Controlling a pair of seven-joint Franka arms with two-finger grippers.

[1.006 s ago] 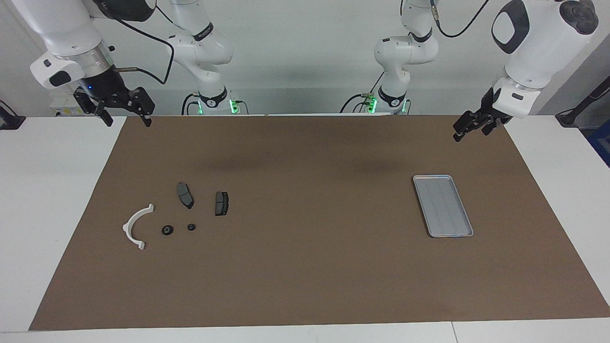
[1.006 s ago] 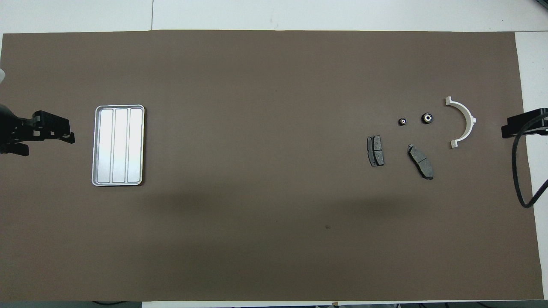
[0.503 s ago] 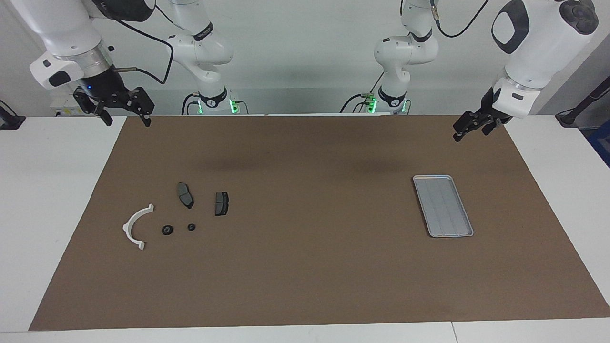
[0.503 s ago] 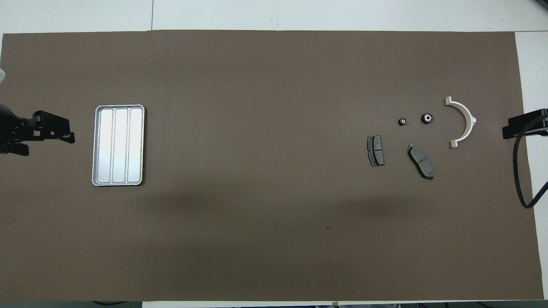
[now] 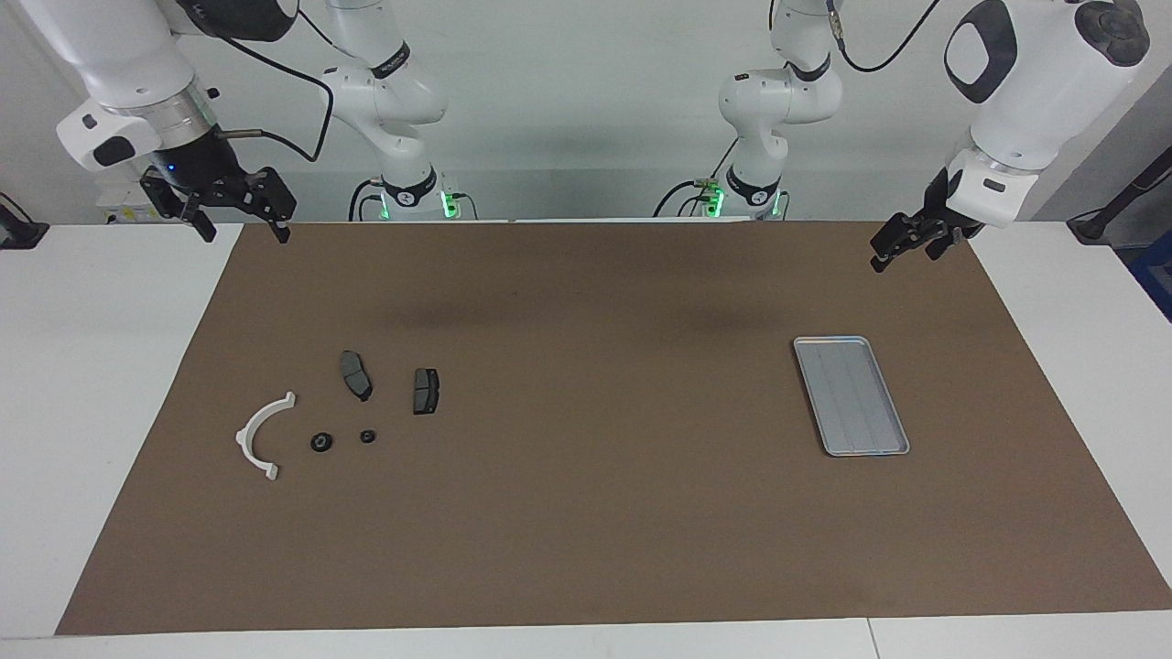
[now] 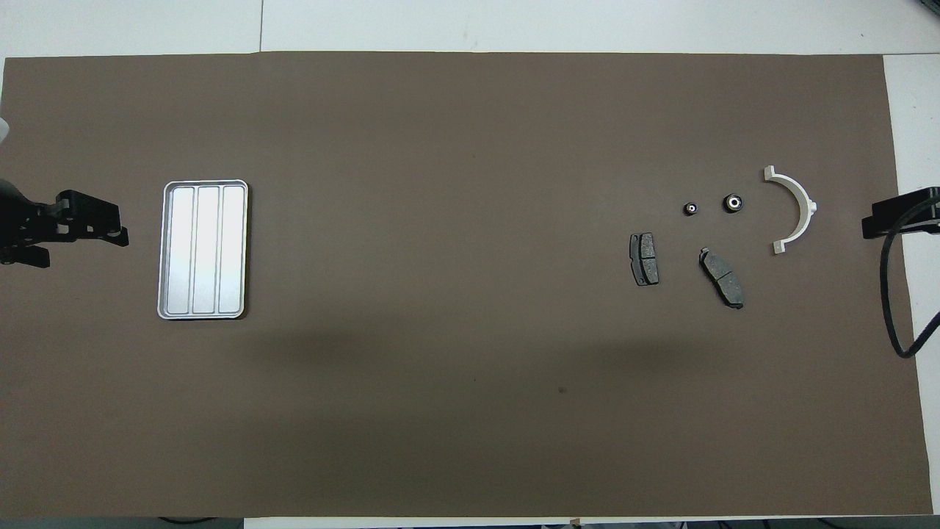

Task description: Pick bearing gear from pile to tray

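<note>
The pile lies on the brown mat toward the right arm's end: a white curved arc (image 5: 261,435) (image 6: 797,209), two dark grey brake pads (image 5: 355,374) (image 5: 426,390), and two tiny black round pieces (image 5: 320,442) (image 5: 368,437), which also show in the overhead view (image 6: 733,203) (image 6: 690,209). The silver tray (image 5: 851,395) (image 6: 203,250) lies empty toward the left arm's end. My right gripper (image 5: 243,233) (image 6: 874,224) hangs open and empty over the mat's edge, apart from the pile. My left gripper (image 5: 884,261) (image 6: 110,236) hangs over the mat beside the tray, holding nothing.
The brown mat (image 5: 586,513) covers most of the white table (image 5: 92,366). A black cable (image 6: 892,308) loops down from the right arm over the mat's edge.
</note>
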